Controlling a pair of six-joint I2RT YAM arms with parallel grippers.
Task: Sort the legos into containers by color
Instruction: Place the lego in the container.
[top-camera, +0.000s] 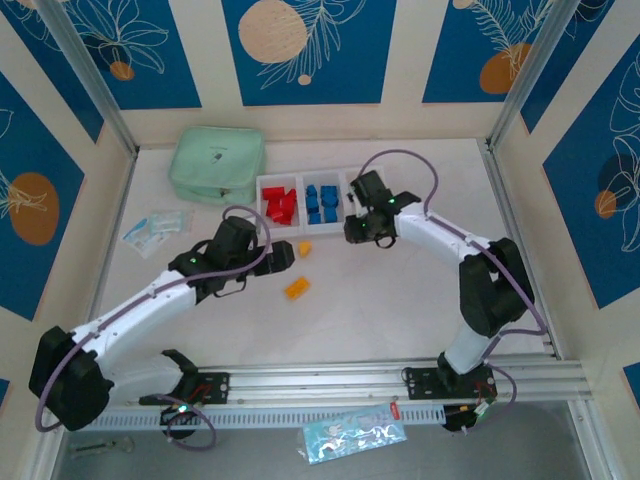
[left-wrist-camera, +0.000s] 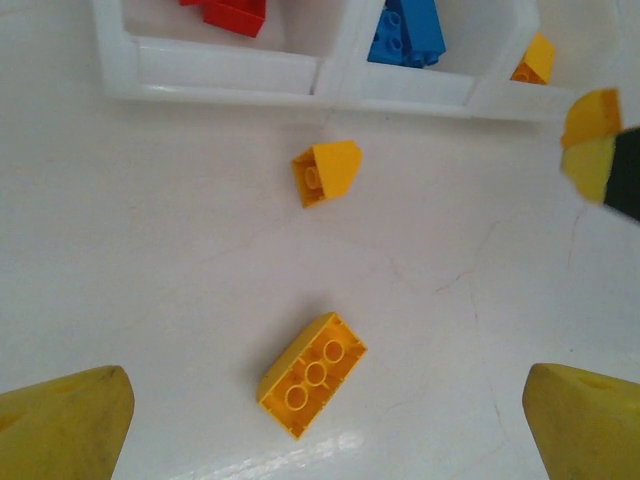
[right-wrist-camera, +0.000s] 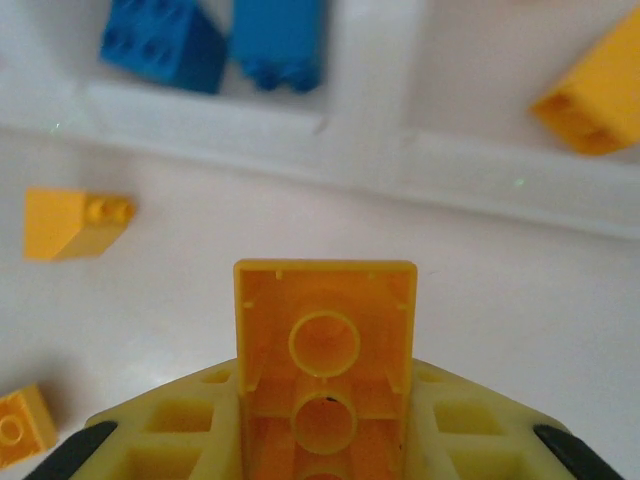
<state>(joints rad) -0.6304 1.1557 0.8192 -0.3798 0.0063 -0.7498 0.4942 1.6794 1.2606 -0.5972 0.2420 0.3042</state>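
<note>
Your right gripper (top-camera: 362, 232) is clamping shut on an oblong yellow lego (right-wrist-camera: 325, 340), which is jutting out from the jaws with its long axis pointing toward the containers (right-wrist-camera: 380, 165) and its hollow underside facing the wrist camera. As I judge it, the yellow compartment (right-wrist-camera: 500, 190), already holding a yellow brick (right-wrist-camera: 588, 92), is lying ahead and to the right of the held piece, with the blue bricks (right-wrist-camera: 215, 40) ahead-left, so you are needing a rightward carry over the wall. Your left gripper (top-camera: 278, 256) is hanging wide open and empty above a loose oblong brick (left-wrist-camera: 312, 375).
</note>
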